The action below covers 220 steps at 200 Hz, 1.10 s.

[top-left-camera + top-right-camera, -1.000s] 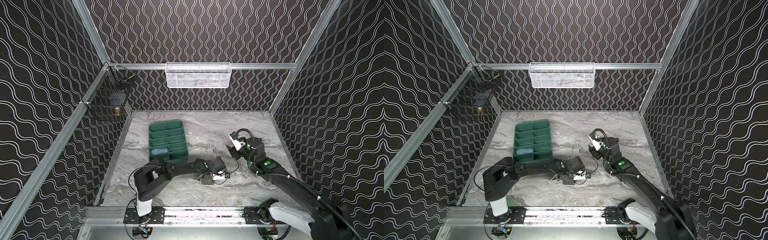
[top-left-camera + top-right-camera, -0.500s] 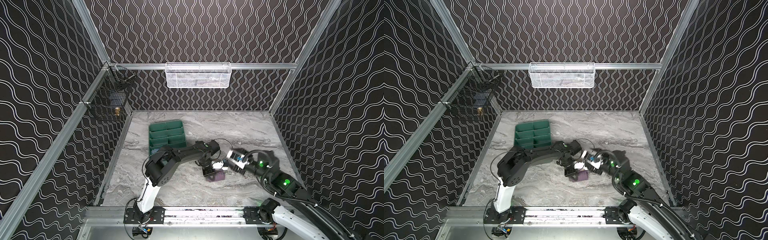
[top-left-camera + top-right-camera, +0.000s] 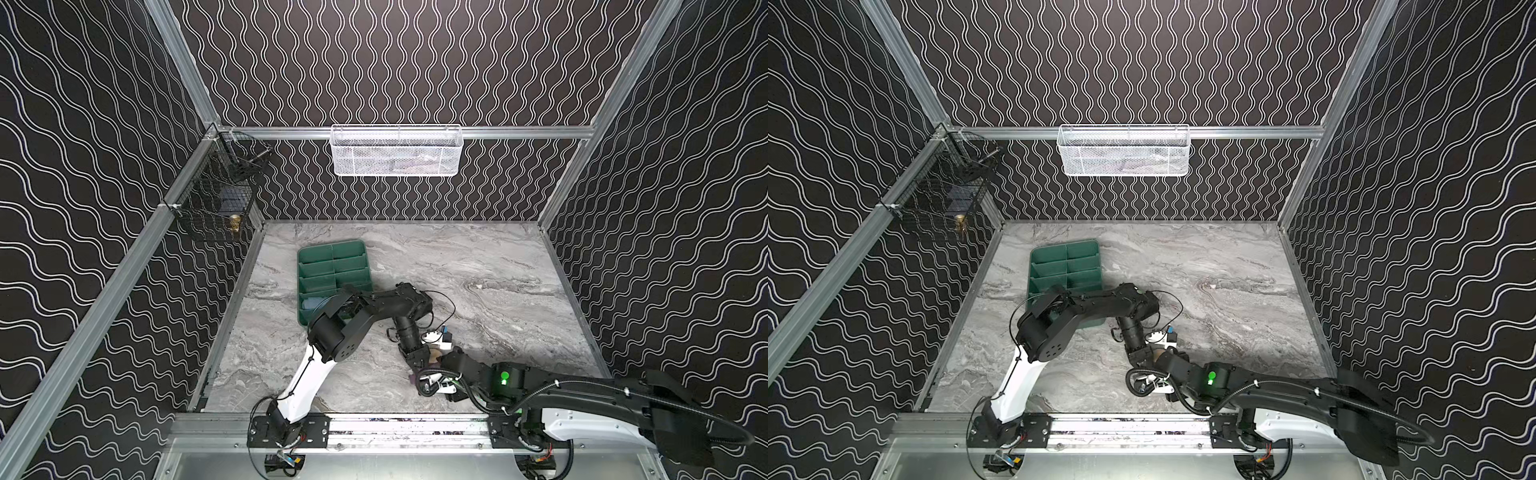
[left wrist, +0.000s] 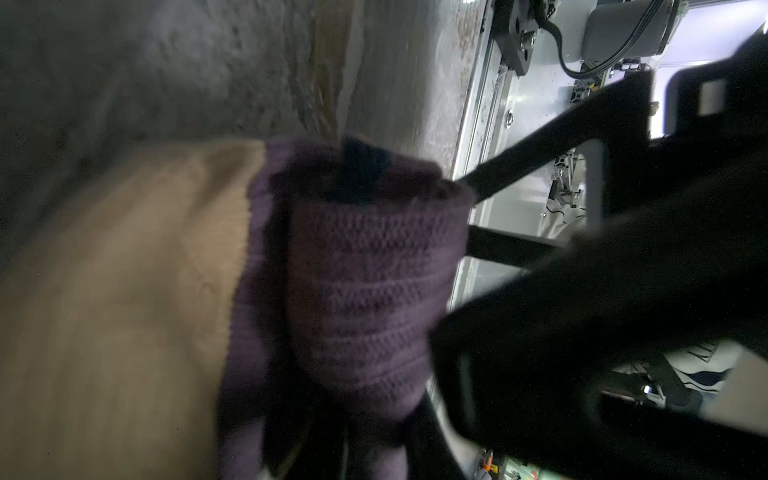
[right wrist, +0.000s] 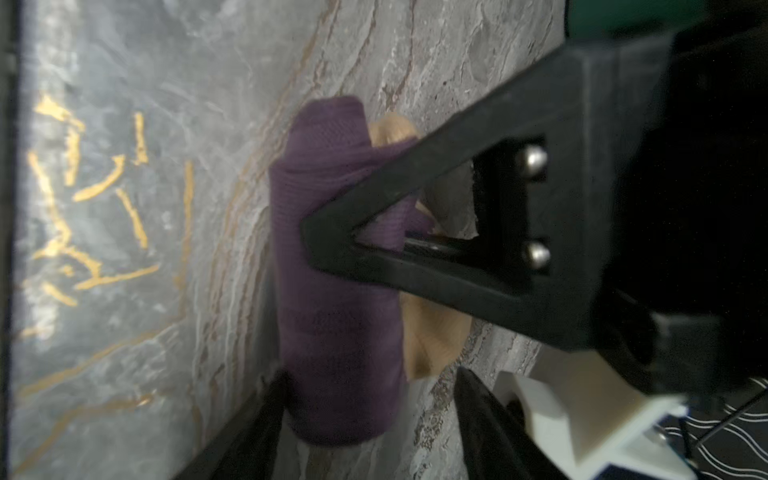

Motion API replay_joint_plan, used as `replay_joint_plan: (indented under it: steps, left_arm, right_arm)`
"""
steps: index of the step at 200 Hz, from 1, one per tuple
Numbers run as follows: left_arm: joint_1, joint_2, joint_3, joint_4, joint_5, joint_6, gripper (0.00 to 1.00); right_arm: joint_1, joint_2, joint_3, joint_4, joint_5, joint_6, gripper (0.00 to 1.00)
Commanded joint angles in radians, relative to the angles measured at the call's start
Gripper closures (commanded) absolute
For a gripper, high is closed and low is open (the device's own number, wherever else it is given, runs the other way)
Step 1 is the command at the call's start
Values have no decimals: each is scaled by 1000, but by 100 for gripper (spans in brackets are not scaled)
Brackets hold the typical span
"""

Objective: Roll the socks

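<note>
The purple sock (image 5: 336,324) lies rolled up on the marble table near the front middle, its tan part (image 5: 432,332) sticking out beside the roll. My left gripper (image 4: 345,449) is shut on the purple sock (image 4: 365,282); one black triangular finger (image 5: 457,208) lies across the roll. My right gripper (image 5: 370,436) is open, its jaws standing on either side of the roll's near end. In both top views the two grippers meet over the sock, and only a purple edge (image 3: 412,379) and a tan patch (image 3: 1158,354) show.
A green compartment tray (image 3: 332,253) stands left of the middle, with something light blue (image 3: 311,305) in a near compartment. The left arm's elbow (image 3: 336,336) rises in front of the tray. A white basket (image 3: 397,151) hangs on the back wall, a black wire one (image 3: 216,199) on the left.
My right gripper has swung from the right of the middle to the front middle and now straddles the sock roll. The left arm has raised its elbow and turned its gripper toward the front.
</note>
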Motion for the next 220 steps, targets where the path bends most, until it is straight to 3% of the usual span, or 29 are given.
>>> replay_joint_plan:
  steps: [1, 22, 40, 93, 157, 183, 220]
  left_arm:
    - [-3, 37, -18, 88, -434, -32, 96]
    - [-3, 35, -22, 102, -430, -41, 96]
    - [-3, 30, -23, 115, -427, -52, 96]
    - [3, -39, -40, 184, -464, -123, 94]
    - [82, -401, -163, 360, -569, -259, 59]
    - [161, -602, -204, 368, -676, -298, 56]
    - [261, -937, -278, 416, -960, -292, 51]
  right_arm:
    - [0, 62, -9, 131, 7, 2, 33]
    - [0, 138, 5, 157, -27, 14, 34]
    - [0, 190, 17, 158, -58, 33, 44]
    - [1, 237, 17, 125, -130, 65, 100]
    - [-34, 278, 29, 89, -254, 85, 100]
    - [-77, 295, 70, 33, -363, 103, 100]
    - [-240, 348, 164, -118, -652, 129, 100]
